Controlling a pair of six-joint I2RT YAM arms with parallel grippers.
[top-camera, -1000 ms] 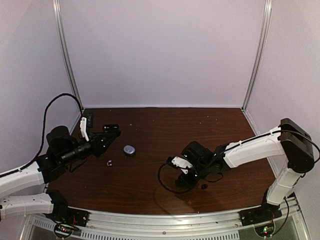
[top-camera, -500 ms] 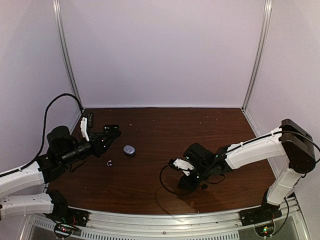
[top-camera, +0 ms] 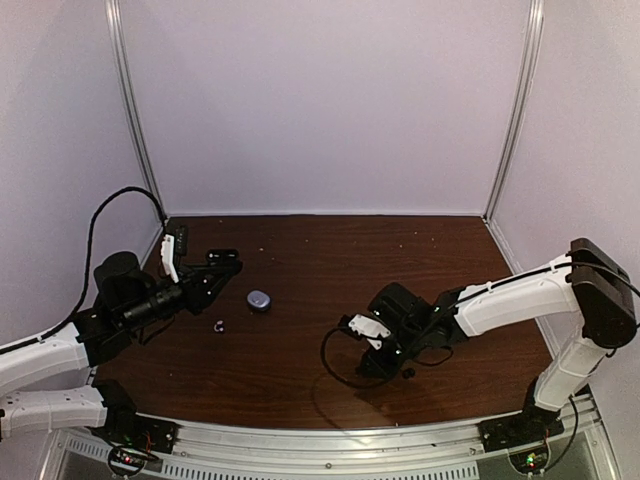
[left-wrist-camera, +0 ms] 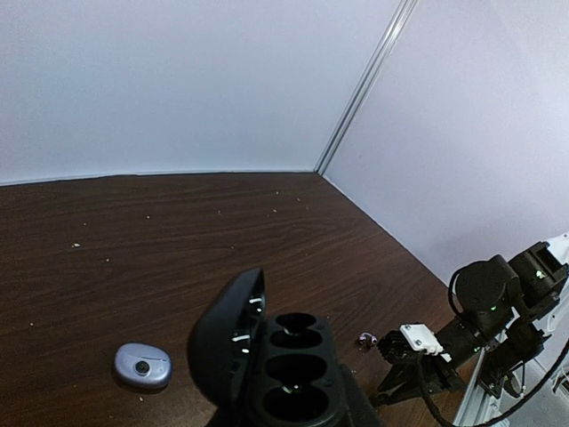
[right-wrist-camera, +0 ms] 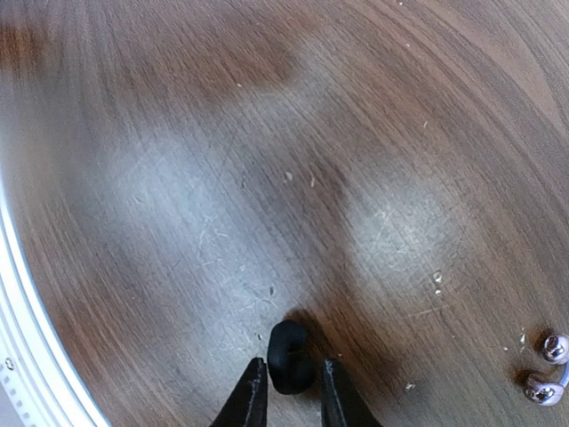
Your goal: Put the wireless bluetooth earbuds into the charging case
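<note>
Scratched, faintly glossy wood-grain table (right-wrist-camera: 222, 178); smooth plastic-looking charging case (left-wrist-camera: 142, 366)

My left arm (top-camera: 60, 350) reached in from the near left corner with its forearm almost level. The left gripper (top-camera: 222, 262) was raised, pointing toward the far right, and its jaws were partly open; in its wrist view the left gripper (left-wrist-camera: 267, 356) filled the bottom edge. My right arm (top-camera: 510, 295) was bent at a high elbow on the far right, and its forearm sloped down and left. The right gripper (top-camera: 375, 365) hung low with its tips pointed down. In the right wrist view the right gripper (right-wrist-camera: 292, 391) had its jaws a narrow gap apart.
</note>
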